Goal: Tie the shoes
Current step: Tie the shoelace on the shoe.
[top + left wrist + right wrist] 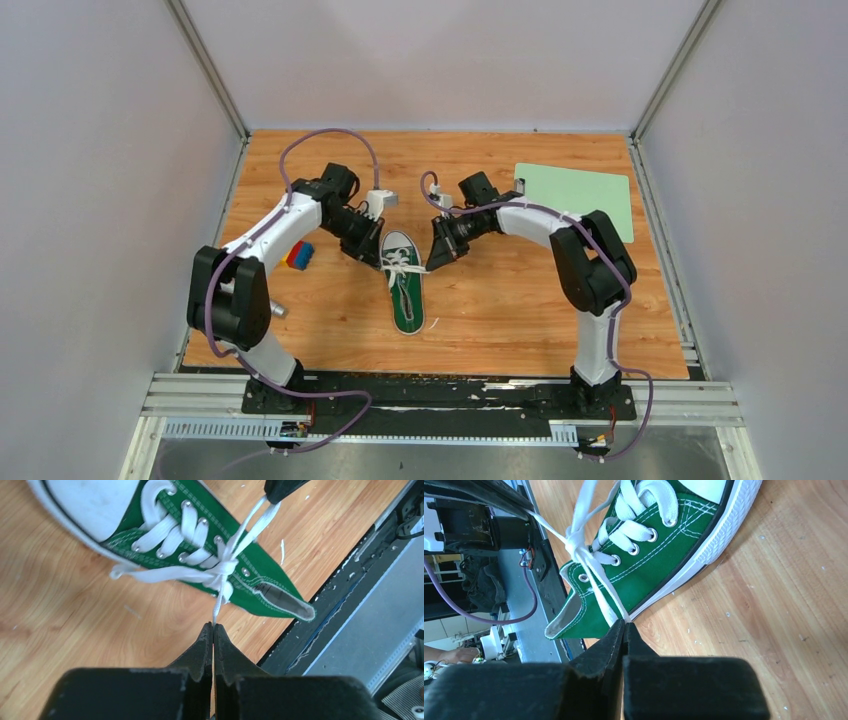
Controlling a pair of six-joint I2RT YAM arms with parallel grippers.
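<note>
One green sneaker [405, 290] is seen lying near the middle of the wooden table [520, 310], between the two arms, with its white toe cap turned away from the bases and its heel towards them. The white laces [172, 532] are threaded through all the eyelets that can be seen except the top pair, and a knot [225, 570] is gathered just below that pair.

The left gripper [213, 630] is pressed together on a strand that runs up to the knot. The right gripper [624, 627] is likewise pinched tight on lace; from its own camera two strands side by side are seen leading to the knot, so a loop is probably held. Both runs are stretched taut to opposite sides of the shoe. One loose end is left hanging over the side of the shoe.

The crossing and knotting are judged to be done, and the bow is taken to be in its tightening pull. Snugging the knot down and letting go of both strands appear to be what is left. Whether two full loops are formed cannot be told.

A pale green mat [575, 195] and a small coloured block [298, 255] lie apart from the shoe.

No brand, label or writing can be read anywhere.
</note>
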